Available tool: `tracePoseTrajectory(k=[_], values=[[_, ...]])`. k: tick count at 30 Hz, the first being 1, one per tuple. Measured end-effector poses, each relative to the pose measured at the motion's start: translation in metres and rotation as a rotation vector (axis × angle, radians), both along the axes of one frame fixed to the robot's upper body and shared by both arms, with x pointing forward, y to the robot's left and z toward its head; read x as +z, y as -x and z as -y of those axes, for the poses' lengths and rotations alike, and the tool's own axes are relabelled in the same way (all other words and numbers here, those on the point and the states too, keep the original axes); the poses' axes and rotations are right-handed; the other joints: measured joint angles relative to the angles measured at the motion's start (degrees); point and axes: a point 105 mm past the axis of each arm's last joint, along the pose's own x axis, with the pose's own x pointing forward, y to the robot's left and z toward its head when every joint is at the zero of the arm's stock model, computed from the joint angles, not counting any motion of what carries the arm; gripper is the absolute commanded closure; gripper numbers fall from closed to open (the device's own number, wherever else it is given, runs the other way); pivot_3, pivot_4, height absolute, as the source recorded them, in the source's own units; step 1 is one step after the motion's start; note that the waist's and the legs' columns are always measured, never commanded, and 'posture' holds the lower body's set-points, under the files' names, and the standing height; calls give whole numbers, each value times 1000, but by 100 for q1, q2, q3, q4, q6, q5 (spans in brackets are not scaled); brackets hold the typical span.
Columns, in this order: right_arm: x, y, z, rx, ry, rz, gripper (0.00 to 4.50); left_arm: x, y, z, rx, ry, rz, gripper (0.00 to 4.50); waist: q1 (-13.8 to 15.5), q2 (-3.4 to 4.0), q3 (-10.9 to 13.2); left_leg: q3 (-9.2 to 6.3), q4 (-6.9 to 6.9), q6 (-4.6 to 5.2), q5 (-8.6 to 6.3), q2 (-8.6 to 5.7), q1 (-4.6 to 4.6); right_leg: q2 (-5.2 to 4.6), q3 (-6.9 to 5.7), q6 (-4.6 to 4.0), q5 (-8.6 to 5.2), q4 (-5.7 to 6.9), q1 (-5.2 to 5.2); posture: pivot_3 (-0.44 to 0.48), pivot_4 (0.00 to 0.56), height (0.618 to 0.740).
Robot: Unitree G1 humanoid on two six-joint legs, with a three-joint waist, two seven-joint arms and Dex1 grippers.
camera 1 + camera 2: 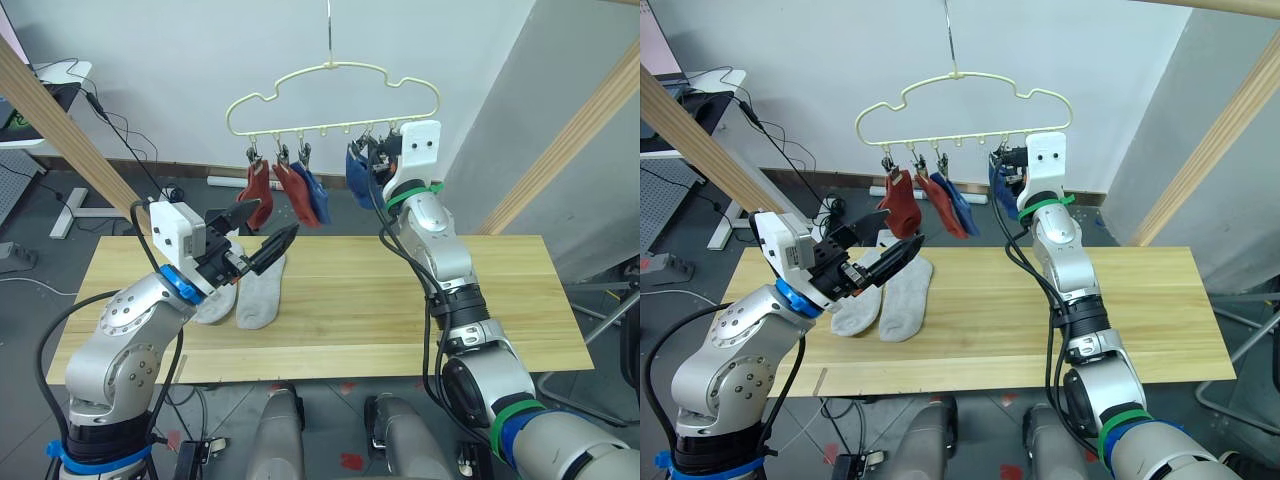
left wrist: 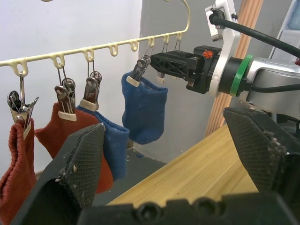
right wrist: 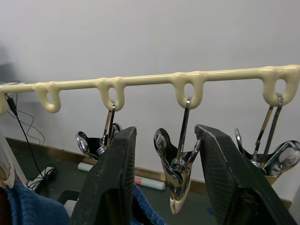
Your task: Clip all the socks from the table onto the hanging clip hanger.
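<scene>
Still, right gripper [image 3: 164, 187], open around a free clip [image 3: 178, 180] at frame centre, may swing the clip hanger [image 1: 335, 95]; left gripper [image 1: 262, 232] gapes empty.

The surface [image 1: 400, 300] is a long top of pale wood with visible grain, its boards running lengthwise. Two light grey socks lie flat on it, side by side and touching along their inner edges, both just below the left pincer [image 1: 262, 232], which hangs spread open above them. The nearer grey sock [image 1: 262, 292] (the fuller one in view) sits under the pincer's fingertips; the other grey sock [image 1: 858, 309] is partly hidden behind the pincer's wrist. Both lie well apart from the right pincer [image 1: 375, 160].
</scene>
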Motion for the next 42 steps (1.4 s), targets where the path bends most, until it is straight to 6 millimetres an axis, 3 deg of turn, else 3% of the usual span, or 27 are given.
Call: tracePoseTrajectory(k=[19, 22, 24, 28, 35, 37, 42], values=[[1, -6, -2, 13, -26, -26, 2444, -1, 1, 0, 1, -1, -1, 0, 2, 0, 0, 0, 0, 0, 0, 0, 0, 0, -1, -1, 0, 0, 0, 165, 271, 740], [1, -6, -2, 15, -31, -23, 2952, -1, 1, 0, 1, -1, -1, 0, 3, 0, 0, 0, 0, 0, 0, 0, 0, 0, -1, 0, 0, 0, 0, 164, 271, 740], [1, -6, -2, 14, -33, -24, 3646, -1, 1, 0, 2, -1, -1, 0, 3, 0, 0, 0, -1, 0, 0, 0, 0, 0, 0, 0, 0, -1, 0, 163, 272, 740], [2, -7, 0, 10, -37, -21, 4376, -1, 1, 0, 2, -1, -2, 0, 2, 0, 0, 0, 0, 0, 0, 0, 0, 0, -1, -1, 0, 0, 0, 159, 273, 740], [3, -7, 5, 14, -29, -21, 4489, -3, 1, 2, 7, 3, -8, 0, 1, 0, 0, 0, -1, 0, 0, 0, 0, 0, -1, -1, 0, 0, 0, 141, 273, 740], [4, -6, 7, 24, -17, -25, 4489, -9, -2, -1, 41, -29, -27, 0, 2, 0, 0, 0, -1, 0, 0, 0, 0, 0, 0, -1, 0, 0, 0, 141, 273, 740], [3, -1, 17, 94, 24, -54, 4489, -68, -25, -33, 230, -226, -216, 0, 0, 3, 2, 3, -2, 1, -1, 0, 2, 1, 1, -1, 0, -1, -2, 117, 282, 740]])
